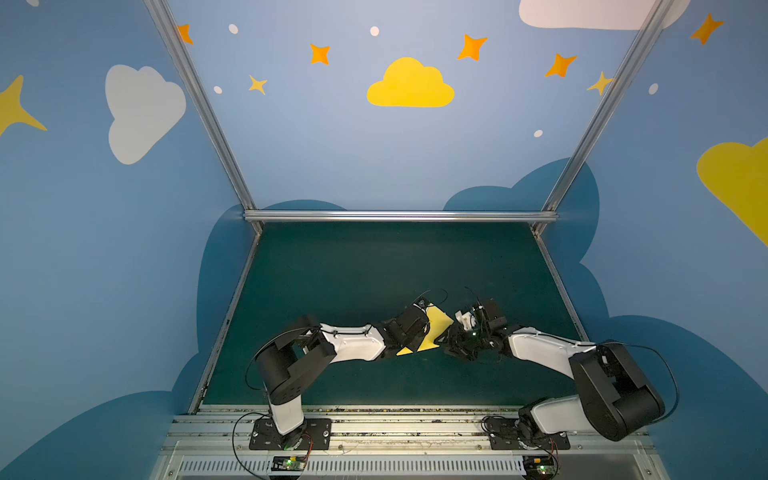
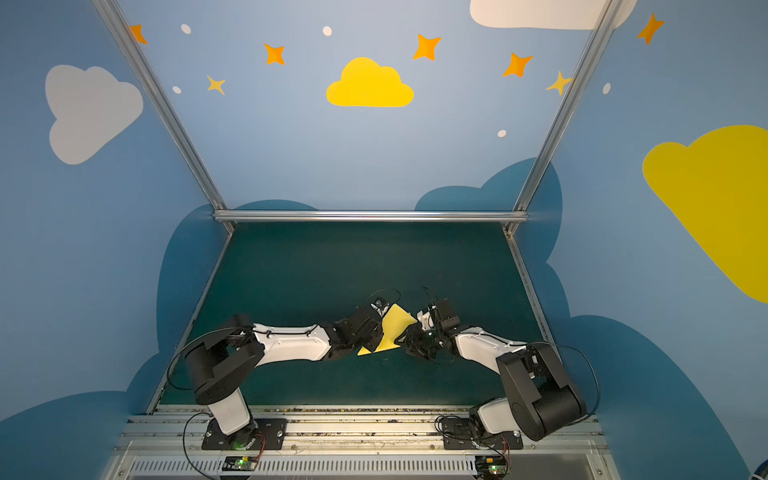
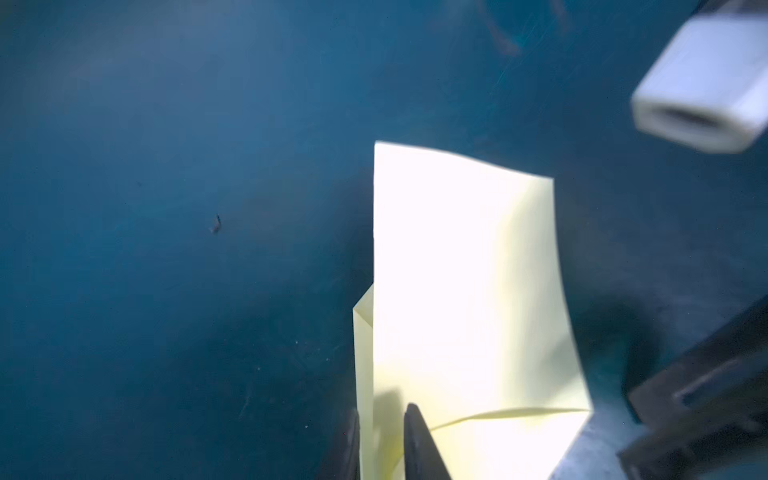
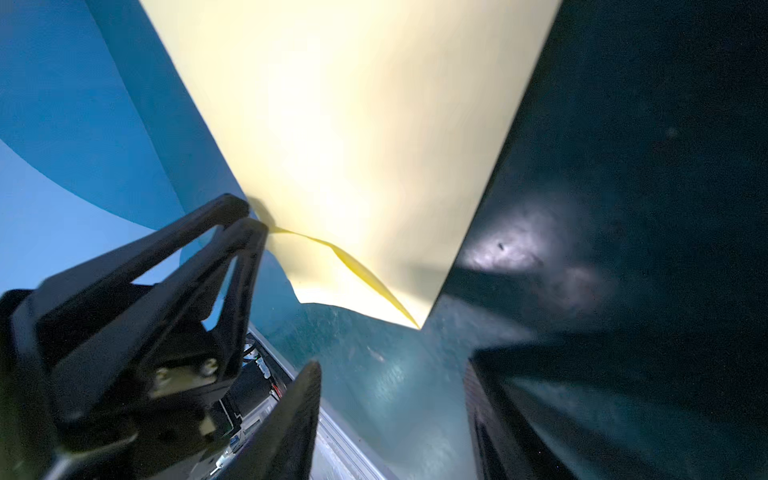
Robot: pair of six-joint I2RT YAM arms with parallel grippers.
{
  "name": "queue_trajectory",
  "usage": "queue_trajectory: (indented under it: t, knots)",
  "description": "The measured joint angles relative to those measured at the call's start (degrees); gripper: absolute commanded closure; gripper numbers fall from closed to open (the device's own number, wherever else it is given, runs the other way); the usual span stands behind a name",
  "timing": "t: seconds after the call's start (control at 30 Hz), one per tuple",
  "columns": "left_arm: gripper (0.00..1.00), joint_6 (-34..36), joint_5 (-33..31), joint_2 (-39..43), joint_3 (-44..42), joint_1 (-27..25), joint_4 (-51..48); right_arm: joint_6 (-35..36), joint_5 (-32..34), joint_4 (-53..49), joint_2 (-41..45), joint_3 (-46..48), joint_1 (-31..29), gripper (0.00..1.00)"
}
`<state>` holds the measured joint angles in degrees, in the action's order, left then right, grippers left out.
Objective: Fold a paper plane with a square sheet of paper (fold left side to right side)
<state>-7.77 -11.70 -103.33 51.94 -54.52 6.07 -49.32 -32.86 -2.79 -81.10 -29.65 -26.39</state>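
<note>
The left gripper [image 3: 382,419] is pinching the partly folded sheet of paper [image 1: 438,328] at its 9 o'clock edge, holding it raised over the middle of the table [image 1: 374,266]. The right gripper [image 4: 395,361] is waiting at 3 o'clock, jaws spread and gripping nothing. The loose layers are bowing apart, so a closing bite is risking catching only one layer, skewing the crease, or tugging the thin sheet out of the pinch.
</note>
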Motion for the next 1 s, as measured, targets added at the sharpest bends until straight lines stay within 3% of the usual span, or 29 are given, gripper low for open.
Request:
queue_trajectory:
  t: [0.27,0.37,0.43,0.63,0.83,1.0]
  knots:
    - [0.81,-1.20,0.11,-2.14,0.72,0.48,-0.33,-1.27,-0.63,3.91,-2.03,0.00,-0.50,0.40]
    - [0.82,-1.49,0.13,-2.16,0.72,0.52,-0.31,-1.66,-1.09,5.68,-3.08,-0.04,-0.52,0.45]
    - [0.82,-1.62,0.13,-2.16,0.72,0.52,-0.31,-1.95,-1.16,6.32,-3.96,-0.28,-0.57,0.55]
    - [0.81,-1.95,0.74,-1.84,0.72,0.74,-0.70,-2.21,-0.70,6.16,-6.69,-1.66,-0.79,1.00]
    - [0.67,-2.03,2.60,3.15,-0.35,0.96,-4.39,-1.44,-0.81,3.63,-6.67,-4.42,-0.83,1.00]
    - [0.59,-2.12,5.01,13.33,-4.31,0.59,-5.68,-0.26,-0.96,-0.46,-4.76,-6.03,-0.83,1.00]
